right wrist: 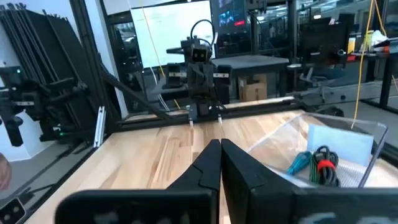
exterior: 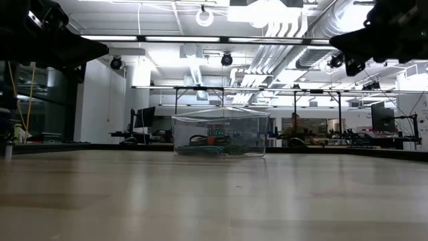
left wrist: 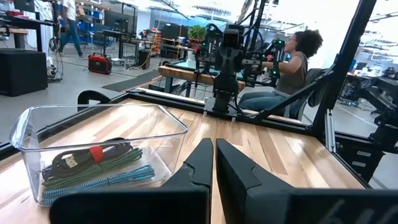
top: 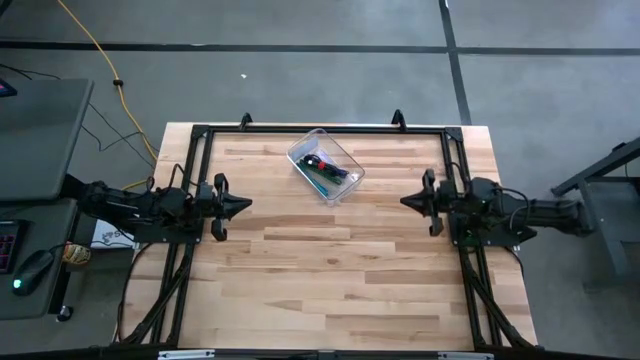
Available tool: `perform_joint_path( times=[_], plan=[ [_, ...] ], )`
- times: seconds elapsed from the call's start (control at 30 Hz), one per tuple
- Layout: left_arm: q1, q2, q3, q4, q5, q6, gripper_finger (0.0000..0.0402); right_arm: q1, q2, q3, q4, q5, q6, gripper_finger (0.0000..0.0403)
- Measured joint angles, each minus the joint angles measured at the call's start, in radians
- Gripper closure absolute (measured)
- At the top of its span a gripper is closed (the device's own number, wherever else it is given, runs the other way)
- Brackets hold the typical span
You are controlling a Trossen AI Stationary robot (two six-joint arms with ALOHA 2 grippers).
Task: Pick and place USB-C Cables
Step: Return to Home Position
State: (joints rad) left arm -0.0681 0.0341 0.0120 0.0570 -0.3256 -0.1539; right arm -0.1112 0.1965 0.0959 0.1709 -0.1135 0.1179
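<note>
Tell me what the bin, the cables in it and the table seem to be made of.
Bin: clear, glossy hard plastic by the look; its contents show through its walls.
Cables: the green and teal ones seem jacketed in woven fabric, matte and speckled; the black one looks like smooth rubbery plastic.
Table: light wood planks, satin finish, with visible grain and joints.

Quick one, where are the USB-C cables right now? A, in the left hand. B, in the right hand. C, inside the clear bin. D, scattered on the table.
C: the cables lie bundled inside the clear bin, while the left hand and right hand are shut on nothing at the table's sides.
</note>
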Motion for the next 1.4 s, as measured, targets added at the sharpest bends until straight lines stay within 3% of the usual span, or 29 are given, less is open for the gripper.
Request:
perform_joint_path(
  times=[0.23, 0.53, 0.83, 1.4],
  plan=[
    [0.0, 0.0, 0.0, 0.0, 0.0, 0.0, 0.0401, 0.001, -0.072, -0.086, 0.019, 0.008, 0.023, 0.0403],
    [0.0, 0.0, 0.0, 0.0, 0.0, 0.0, 0.0401, 0.068, -0.072, -0.086, -0.077, 0.272, 0.013, 0.0403],
    [0.0, 0.0, 0.0, 0.0, 0.0, 0.0, 0.0401, 0.094, -0.072, -0.086, -0.129, 0.274, -0.056, 0.0403],
    [0.0, 0.0, 0.0, 0.0, 0.0, 0.0, 0.0401, 0.094, -0.072, -0.087, -0.13, 0.264, 0.005, 0.0403]
  ],
)
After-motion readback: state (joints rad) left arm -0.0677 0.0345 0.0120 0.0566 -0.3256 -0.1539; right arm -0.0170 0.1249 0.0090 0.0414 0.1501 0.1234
